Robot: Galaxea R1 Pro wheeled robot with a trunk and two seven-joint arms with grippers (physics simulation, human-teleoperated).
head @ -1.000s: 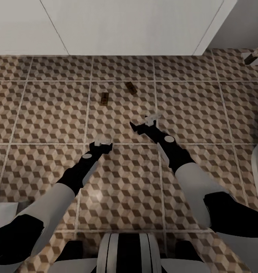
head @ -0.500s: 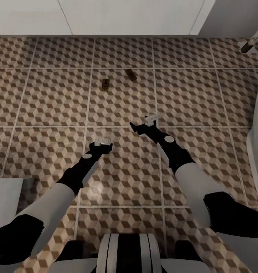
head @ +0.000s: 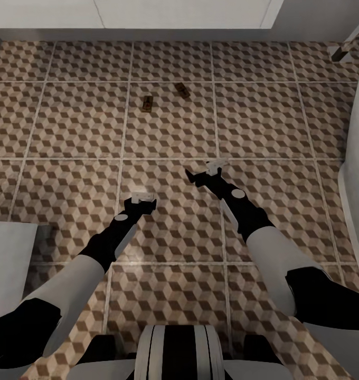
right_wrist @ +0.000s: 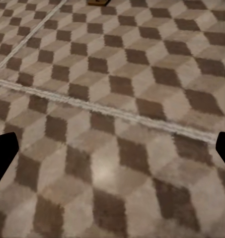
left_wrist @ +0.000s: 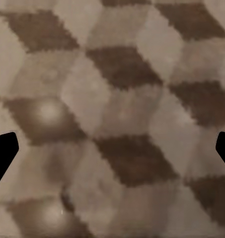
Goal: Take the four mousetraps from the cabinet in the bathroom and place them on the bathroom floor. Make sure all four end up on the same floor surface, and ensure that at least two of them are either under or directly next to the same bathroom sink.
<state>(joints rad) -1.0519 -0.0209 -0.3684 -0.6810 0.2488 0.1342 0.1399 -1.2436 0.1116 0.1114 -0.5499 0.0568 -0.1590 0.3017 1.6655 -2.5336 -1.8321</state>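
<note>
Floor (head: 169,132): large square tiles printed with a brown, beige and white cube pattern, with pale grout lines. It runs from the robot's base to a grey wall under a white cabinet at the far edge of the head view.

Traps: two small brown boards lie flat on the floor on the same tile, ahead of both arms and near the far wall. One trap (head: 147,103) sits slightly left. The other trap (head: 182,91) sits just right of it and a little farther away, turned at an angle. They are near each other but not touching. A brown edge at the border of the right wrist view may be one of them; too little shows to be sure.

Left arm: reaches forward and down from the lower left of the head view. Its gripper (head: 143,199) hangs over bare tile, well short of the traps.

Left fingers: in the left wrist view the two dark tips (left_wrist: 3,153) sit at opposite edges, spread wide, with only tile pattern between them. They hold nothing.

Right arm: reaches forward from the lower right. Its gripper (head: 206,173) is over a grout line, closer to the traps than the left one, yet still clearly apart from them.

Right fingers: the dark tips (right_wrist: 3,151) show at opposite edges of the right wrist view, spread wide, with nothing held.

Surroundings: a white rounded fixture (head: 356,174) lines the right edge of the head view, and a pale flat surface (head: 8,264) shows at the lower left.
</note>
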